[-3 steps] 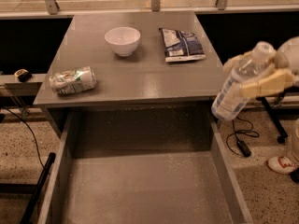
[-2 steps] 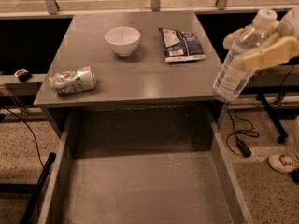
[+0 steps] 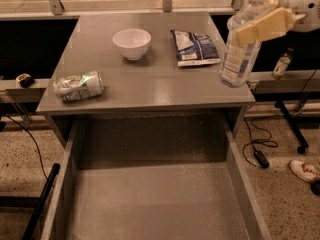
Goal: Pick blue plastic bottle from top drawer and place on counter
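The blue plastic bottle is clear with a white cap and a white-and-blue label. It hangs nearly upright in the air above the counter's right edge. My gripper is shut on the bottle's upper body, its cream fingers clamped across it, the arm coming in from the upper right. The counter is a plain grey top. The top drawer stands pulled open below it, and its floor holds nothing that I can see.
On the counter are a white bowl, a blue-and-white snack bag and a crushed green-white can. A small dark-capped bottle stands on a ledge at right. Cables and a shoe lie on the floor at right.
The gripper has lifted the bottle higher and carried it a little left, from beside the counter's right edge to above it. The bottle now stands more upright.
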Controlling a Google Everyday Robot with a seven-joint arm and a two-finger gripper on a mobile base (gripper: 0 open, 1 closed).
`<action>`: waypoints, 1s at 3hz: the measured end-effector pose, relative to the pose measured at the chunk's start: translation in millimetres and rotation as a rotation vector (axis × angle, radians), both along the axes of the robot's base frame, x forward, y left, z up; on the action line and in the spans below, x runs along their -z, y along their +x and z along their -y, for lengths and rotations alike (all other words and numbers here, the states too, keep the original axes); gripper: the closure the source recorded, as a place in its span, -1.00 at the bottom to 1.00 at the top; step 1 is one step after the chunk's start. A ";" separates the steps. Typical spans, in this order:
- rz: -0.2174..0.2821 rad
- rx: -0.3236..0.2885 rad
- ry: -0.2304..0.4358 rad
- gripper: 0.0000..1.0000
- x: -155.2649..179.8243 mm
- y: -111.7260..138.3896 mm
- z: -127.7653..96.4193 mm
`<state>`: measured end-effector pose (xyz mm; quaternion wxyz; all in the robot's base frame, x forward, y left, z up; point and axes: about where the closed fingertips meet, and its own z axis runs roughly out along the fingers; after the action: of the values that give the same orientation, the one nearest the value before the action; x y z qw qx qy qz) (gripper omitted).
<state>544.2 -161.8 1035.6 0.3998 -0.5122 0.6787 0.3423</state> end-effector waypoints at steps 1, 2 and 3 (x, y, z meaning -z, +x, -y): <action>-0.042 -0.021 0.034 1.00 4.4 19.2 -38.6; -0.059 -0.054 0.106 1.00 18.4 28.1 -68.3; -0.030 -0.098 0.184 1.00 37.9 27.2 -89.6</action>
<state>571.4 -72.2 997.7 0.4176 -0.5007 0.6243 0.4303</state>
